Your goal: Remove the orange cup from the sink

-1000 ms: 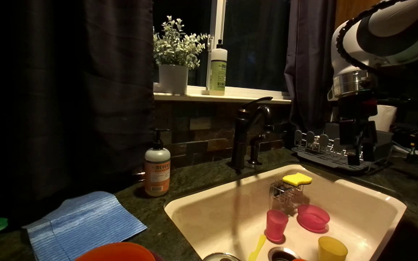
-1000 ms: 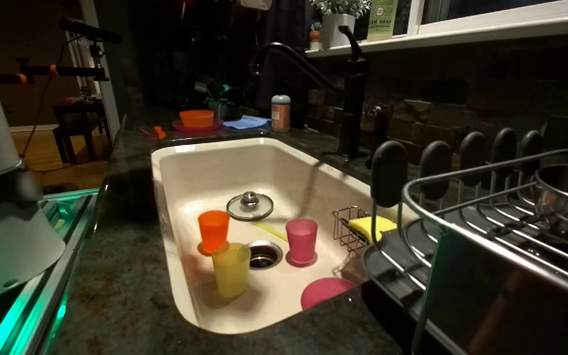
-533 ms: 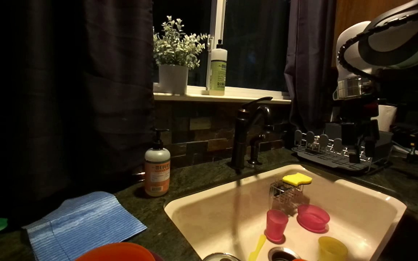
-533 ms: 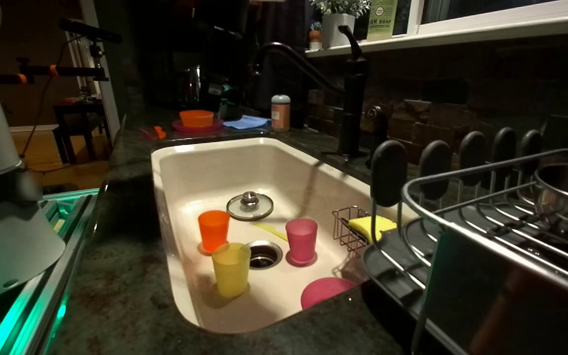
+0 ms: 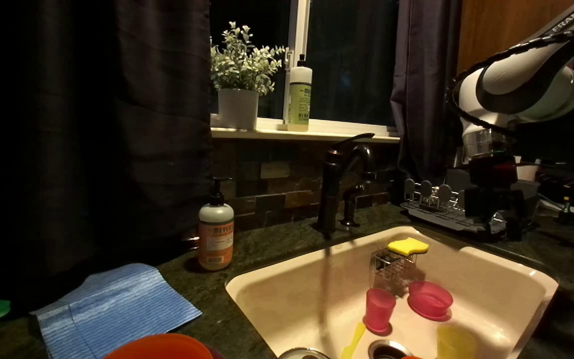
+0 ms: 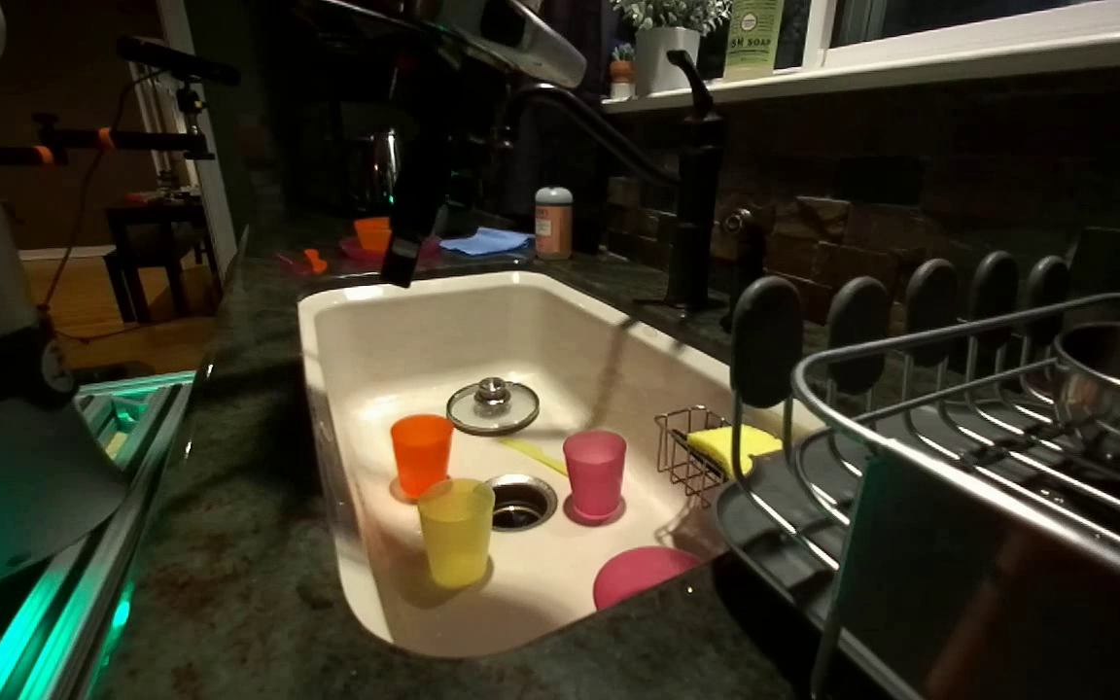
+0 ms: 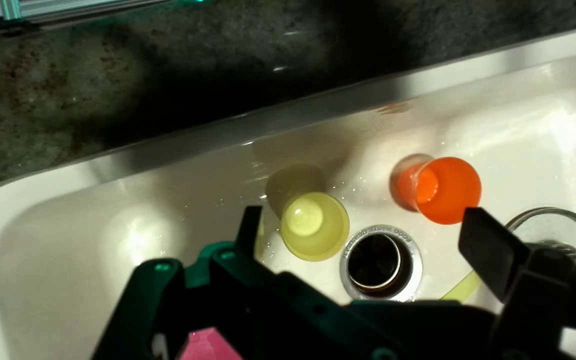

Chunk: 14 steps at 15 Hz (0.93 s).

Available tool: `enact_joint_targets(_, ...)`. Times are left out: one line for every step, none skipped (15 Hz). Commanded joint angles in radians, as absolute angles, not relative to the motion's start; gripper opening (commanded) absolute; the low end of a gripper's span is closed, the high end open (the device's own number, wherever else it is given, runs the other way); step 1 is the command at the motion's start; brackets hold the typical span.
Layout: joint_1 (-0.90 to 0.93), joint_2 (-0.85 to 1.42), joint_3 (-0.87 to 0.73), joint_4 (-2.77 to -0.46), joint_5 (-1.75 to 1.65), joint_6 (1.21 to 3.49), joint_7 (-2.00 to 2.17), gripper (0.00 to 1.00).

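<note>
Lowered straight, your spread, empty hand (image 7: pixel 364 222) may topple the tapered yellow plastic cup (image 7: pixel 318 229), since the tapered orange plastic cup (image 7: pixel 443 190) stands at its wrist-view two o'clock in the rounded cream sink (image 7: pixel 58 260).

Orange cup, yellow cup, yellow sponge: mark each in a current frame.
Orange cup (image 7: pixel 449 190): wrist view, inner wall seen through its open top.
Yellow cup (image 6: pixel 457 535): in an exterior view, outer side wall.
Yellow sponge (image 5: pixel 408 246): in an exterior view, top face.
</note>
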State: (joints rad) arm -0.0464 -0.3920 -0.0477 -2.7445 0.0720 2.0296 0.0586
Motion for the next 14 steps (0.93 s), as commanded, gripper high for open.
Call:
enact_joint_targets(-0.048,-0.287,-0.073,-2.742,0.138,2.114,0.039,1.0)
enact_joint_targets(-0.046,-0.263,-0.072,-2.744,0.152,2.14,0.045,1.0)
enact_joint_targets(-0.043,-0.236,-0.073,-2.744,0.167,2.159,0.038,1.0)
enact_joint_targets(-0.044,-0.2,-0.061,-2.731,0.132,2.112,0.043,1.0)
enact_joint_targets(-0.051,-0.27,-0.062,-2.744,0.132,2.119,0.053,1.0)
enact_joint_targets(-0.05,-0.244,-0.061,-2.744,0.132,2.119,0.053,1.0)
enact_joint_targets(-0.05,-0.224,-0.06,-2.743,0.131,2.119,0.053,1.0)
enact_joint_targets(-0.049,-0.211,-0.059,-2.741,0.131,2.119,0.053,1.0)
enact_joint_targets(-0.049,-0.204,-0.059,-2.738,0.131,2.119,0.053,1.0)
enact_joint_targets(-0.049,-0.202,-0.059,-2.736,0.131,2.119,0.052,1.0)
enact_joint_targets(-0.049,-0.202,-0.059,-2.735,0.131,2.119,0.052,1.0)
enact_joint_targets(-0.044,-0.182,-0.063,-2.729,0.154,2.133,0.029,1.0)
enact_joint_targets(-0.039,-0.167,-0.058,-2.734,0.161,2.168,0.038,1.0)
enact_joint_targets(-0.03,-0.142,-0.055,-2.734,0.181,2.192,0.025,1.0)
